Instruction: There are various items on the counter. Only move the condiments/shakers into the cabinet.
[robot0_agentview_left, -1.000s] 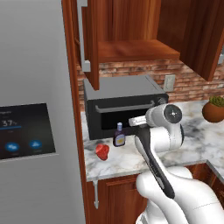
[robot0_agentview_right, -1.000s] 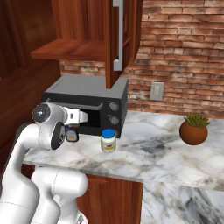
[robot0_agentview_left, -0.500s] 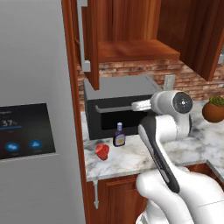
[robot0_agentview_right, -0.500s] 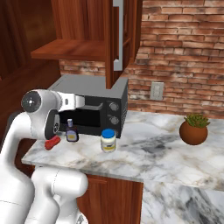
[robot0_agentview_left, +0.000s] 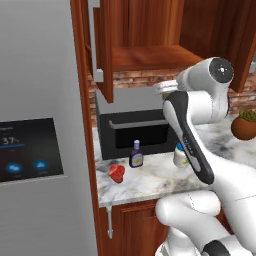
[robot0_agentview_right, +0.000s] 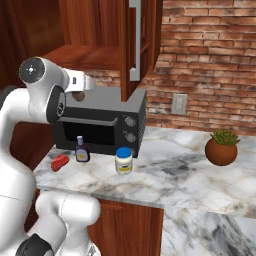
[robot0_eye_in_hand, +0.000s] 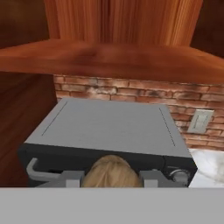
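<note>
Marbled counter is carrying red lump, dark bottle and blue-lidded jar with unreadable yellow label. Gripper is clamping brown shaker above black microwave, facing open cabinet; brick wall behind.

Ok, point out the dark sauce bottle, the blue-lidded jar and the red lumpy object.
dark sauce bottle (robot0_agentview_left: 136, 159), left base view, on its label.
blue-lidded jar (robot0_agentview_right: 123, 162), right base view, on its yellow label.
red lumpy object (robot0_agentview_left: 117, 172), left base view, on its middle.
</note>
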